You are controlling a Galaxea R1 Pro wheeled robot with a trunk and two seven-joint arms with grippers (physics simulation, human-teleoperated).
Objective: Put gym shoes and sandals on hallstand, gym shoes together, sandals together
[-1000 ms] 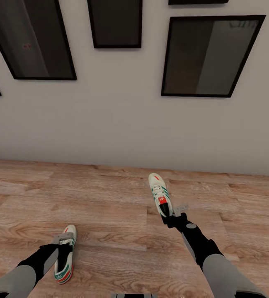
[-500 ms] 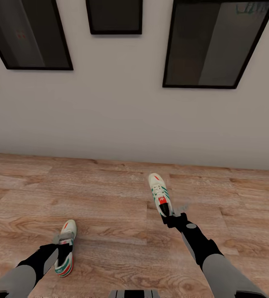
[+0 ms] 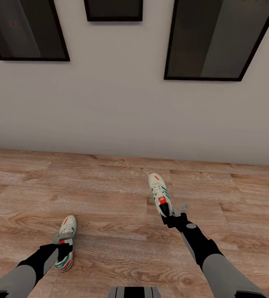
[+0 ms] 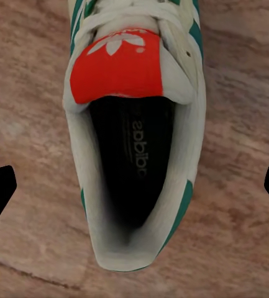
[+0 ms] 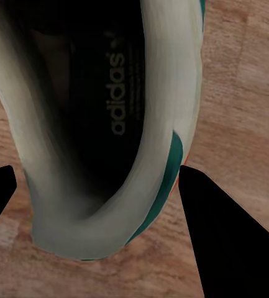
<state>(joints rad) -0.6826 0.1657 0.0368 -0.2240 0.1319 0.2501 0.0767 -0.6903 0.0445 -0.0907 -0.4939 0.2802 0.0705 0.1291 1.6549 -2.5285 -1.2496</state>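
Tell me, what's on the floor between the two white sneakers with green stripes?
Nothing: the head view shows bare wood-plank floor between the left white, green-striped sneaker and the right one.

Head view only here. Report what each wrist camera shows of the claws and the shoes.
Observer: In the left wrist view the left claw stands wide open. The left gym shoe sits between its fingers, and neither finger touches it.
Operator: Now the right one.
Observer: In the right wrist view the right claw is closed on the heel end of the right gym shoe. One finger is against the shoe's green-trimmed side.
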